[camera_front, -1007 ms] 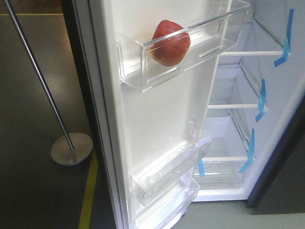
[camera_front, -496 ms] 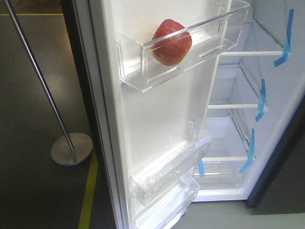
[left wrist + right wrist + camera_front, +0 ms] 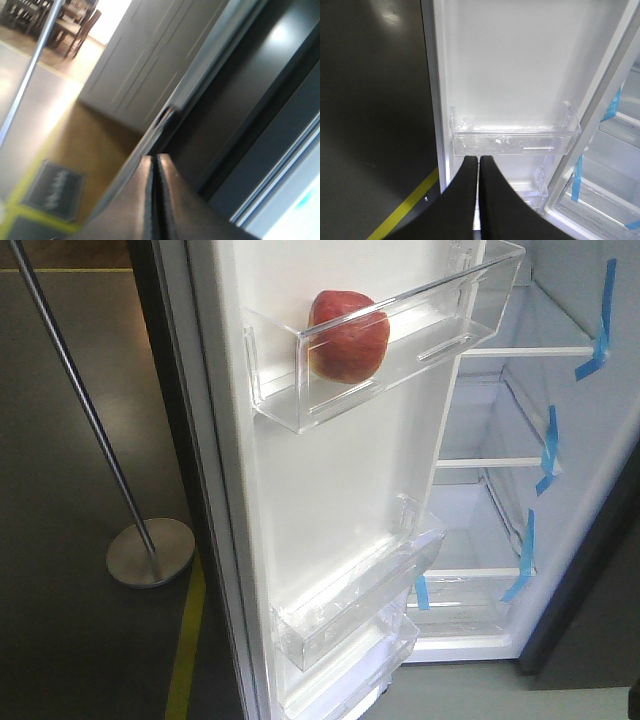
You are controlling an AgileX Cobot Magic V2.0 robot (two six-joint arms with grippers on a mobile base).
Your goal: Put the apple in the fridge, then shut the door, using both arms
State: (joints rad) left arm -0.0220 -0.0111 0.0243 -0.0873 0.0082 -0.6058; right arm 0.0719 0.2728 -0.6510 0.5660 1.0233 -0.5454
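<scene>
1. Door (image 3: 340, 470) stands wide open; the fridge (image 3: 600, 440) cavity to its right is open at the front, with free reach in.
2. White shelves (image 3: 520, 352) split the cavity into tiers, with open gaps between them.
3. Top door bin (image 3: 430, 335) juts out from the door; the apple (image 3: 348, 337) fills its left part, right part free.
4. Lower door bins (image 3: 350, 615) jut out beside the cavity's bottom corner.
5. Metal stand (image 3: 85, 410) is left of the door, well apart, with open floor between.
</scene>
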